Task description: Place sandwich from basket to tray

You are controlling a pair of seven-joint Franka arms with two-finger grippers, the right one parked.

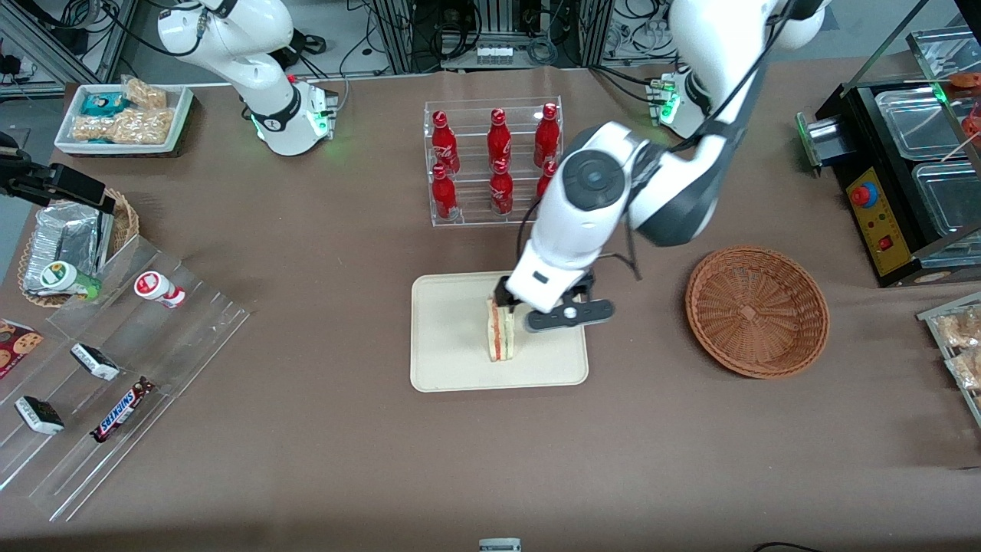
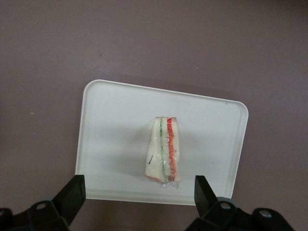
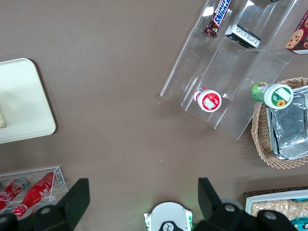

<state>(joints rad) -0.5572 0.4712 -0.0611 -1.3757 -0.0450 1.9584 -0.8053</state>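
1. Looking down from the front, we see the sandwich (image 1: 500, 331) on the tray (image 1: 452, 337), resting with its red-orange and pale filling layers facing up.
2. We note the gripper (image 1: 512, 300) poised over the tray, at the edge of the tray farther from the front camera, high above the sandwich.
3. From the left wrist view, the fingers (image 2: 72, 192) are spread wide, one on each side, and nothing is between them. The sandwich (image 2: 163, 150) lies apart from both, resting on the tray (image 2: 110, 139) on its own.
4. In that same view we make out the filling: a green line, a red-orange band and pale bread on either side, under what looks like clear wrap.
5. The basket (image 1: 756, 310) sits on the brown desk (image 1: 322, 445) beside the tray, toward the working arm's end, and apart from it. We see nothing inside it but its woven base.
6. A clear rack of red bottles (image 1: 494, 157) stands farther from the front camera than the tray.
7. Toward the parked arm's end we log a clear stepped display (image 1: 100, 376) with a candy bar (image 1: 121, 410) and small packs, a smaller wicker basket with a foil packet (image 1: 65, 238), and a white tray of snacks (image 1: 123, 116).
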